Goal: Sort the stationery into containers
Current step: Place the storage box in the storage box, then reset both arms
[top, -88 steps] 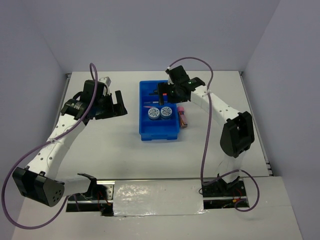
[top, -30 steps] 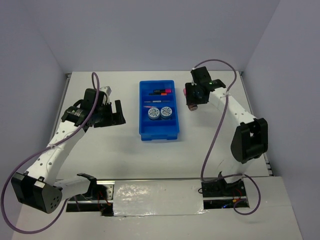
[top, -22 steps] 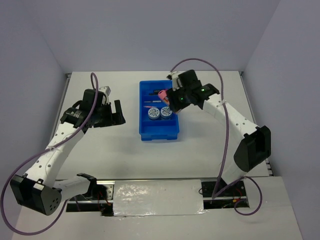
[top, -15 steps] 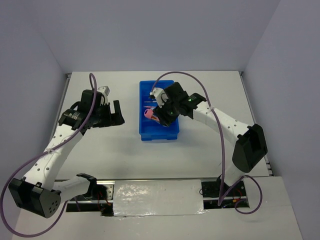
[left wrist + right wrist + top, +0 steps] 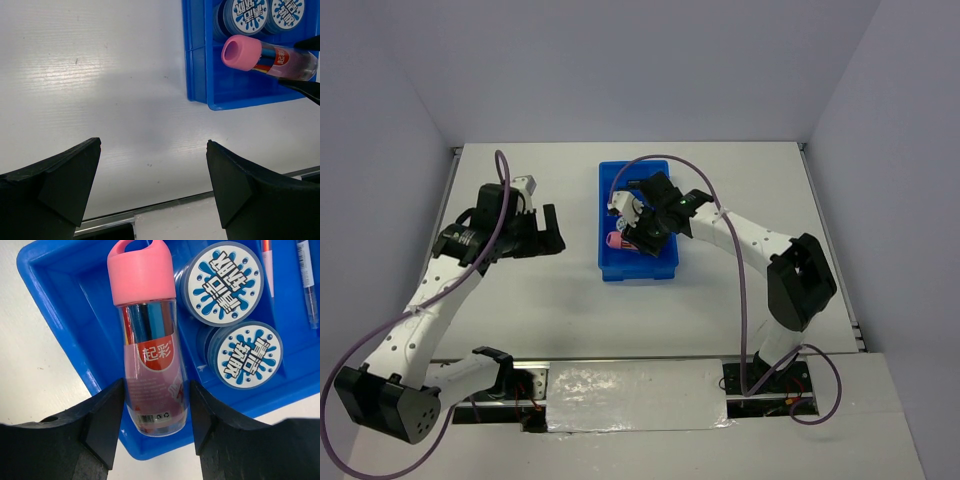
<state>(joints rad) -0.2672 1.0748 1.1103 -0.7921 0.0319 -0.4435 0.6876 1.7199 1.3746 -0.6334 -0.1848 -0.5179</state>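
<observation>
The right gripper (image 5: 155, 420) is clamped on the pink-capped tube (image 5: 150, 365), labelled 起彩, over the blue tray (image 5: 70, 325) at its near-end compartment. Two tape rolls (image 5: 223, 282) lie adjacent. The left gripper (image 5: 152, 185) has its fingers apart above the table (image 5: 100, 75) toward its left edge.

top view looks down from behind — wrist views (close) share the tray (image 5: 240, 87).

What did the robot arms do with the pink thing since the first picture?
The right tool grabbed the pink-capped tube from the table right of the blue tray and carried it left, over the tray's nearest compartment, still gripping it. The two tape rolls stayed put; the left tool stayed open, hardly moving.
</observation>
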